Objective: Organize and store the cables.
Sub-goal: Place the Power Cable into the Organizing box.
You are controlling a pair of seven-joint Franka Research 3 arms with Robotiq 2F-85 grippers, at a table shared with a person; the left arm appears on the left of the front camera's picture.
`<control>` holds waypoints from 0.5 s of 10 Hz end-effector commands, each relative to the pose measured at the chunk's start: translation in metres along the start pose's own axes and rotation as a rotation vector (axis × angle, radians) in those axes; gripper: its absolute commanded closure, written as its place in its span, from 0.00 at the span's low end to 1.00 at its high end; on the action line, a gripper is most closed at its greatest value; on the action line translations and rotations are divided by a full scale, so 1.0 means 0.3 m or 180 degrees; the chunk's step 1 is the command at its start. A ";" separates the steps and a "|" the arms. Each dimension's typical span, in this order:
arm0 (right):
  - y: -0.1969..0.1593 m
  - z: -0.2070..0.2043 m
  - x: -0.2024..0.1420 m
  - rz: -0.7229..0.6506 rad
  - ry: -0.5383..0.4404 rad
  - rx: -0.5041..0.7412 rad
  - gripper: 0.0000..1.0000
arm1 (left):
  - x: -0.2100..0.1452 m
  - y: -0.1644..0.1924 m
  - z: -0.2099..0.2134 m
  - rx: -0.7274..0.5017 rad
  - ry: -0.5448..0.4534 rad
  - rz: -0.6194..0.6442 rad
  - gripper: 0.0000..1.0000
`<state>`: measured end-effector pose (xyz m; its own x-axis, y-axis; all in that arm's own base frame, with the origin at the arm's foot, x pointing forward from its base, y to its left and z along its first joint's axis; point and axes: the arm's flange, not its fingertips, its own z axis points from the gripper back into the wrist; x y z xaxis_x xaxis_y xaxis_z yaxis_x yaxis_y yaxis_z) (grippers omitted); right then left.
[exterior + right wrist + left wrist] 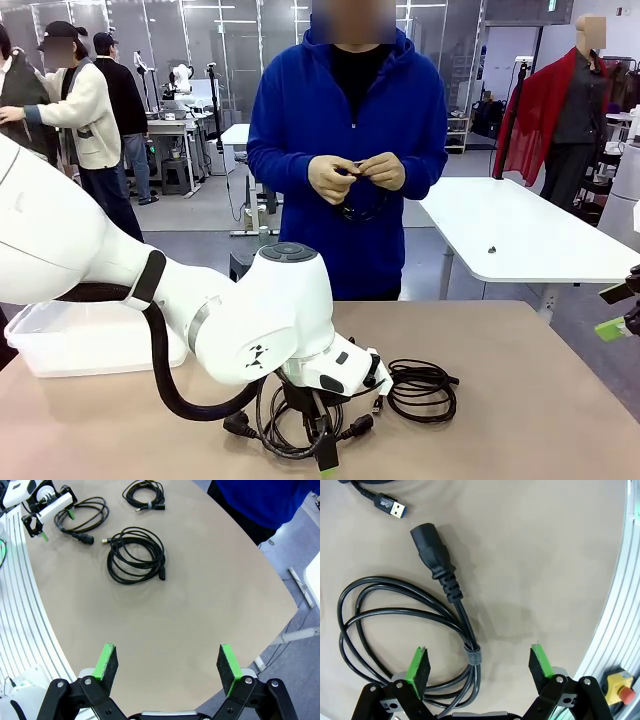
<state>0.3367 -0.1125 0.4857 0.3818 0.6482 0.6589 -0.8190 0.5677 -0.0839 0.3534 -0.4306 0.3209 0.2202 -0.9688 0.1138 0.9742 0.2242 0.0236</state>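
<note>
Hanging over the power cord coil (395, 611) at the lower left of the left wrist view, the left gripper (479, 655) is wide open and empty. It sits right at the cord's tie (474, 656), likely to grab there so the loops stay together. The right gripper (167, 652) waits open and empty above bare table (210, 595). Its view shows three coils (136, 555) at upper left. The front view shows the person's hands (357, 175) holding another cable (362, 208).

White arm (250, 320), black green-padded left gripper (480, 655)

Black cables (427, 542) on a beige table (545, 555), USB plug (395, 508) seemingly blue inside, fingers (418, 667) black with green pads.
</note>
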 end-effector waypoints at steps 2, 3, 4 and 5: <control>0.005 0.003 0.002 0.0003 -0.0022 0.0007 0.00 | 0.027 0.030 -0.011 0.0038 0.0095 0.0011 0.00; 0.005 0.003 0.002 0.0003 -0.0022 0.0007 0.00 | 0.033 0.029 -0.007 0.0039 0.0093 -0.0001 0.00; 0.005 0.003 0.002 0.0003 -0.0022 0.0007 0.00 | 0.038 0.031 -0.008 0.0028 0.0088 -0.0013 0.00; 0.005 0.003 0.002 0.0003 -0.0022 0.0007 0.00 | 0.039 0.032 -0.010 0.0017 0.0097 -0.0018 0.00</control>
<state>0.3367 -0.1125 0.4857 0.3818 0.6482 0.6589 -0.8189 0.5677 -0.0839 0.3641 -0.4332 0.3192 0.2166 -0.9703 0.1075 0.9750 0.2206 0.0273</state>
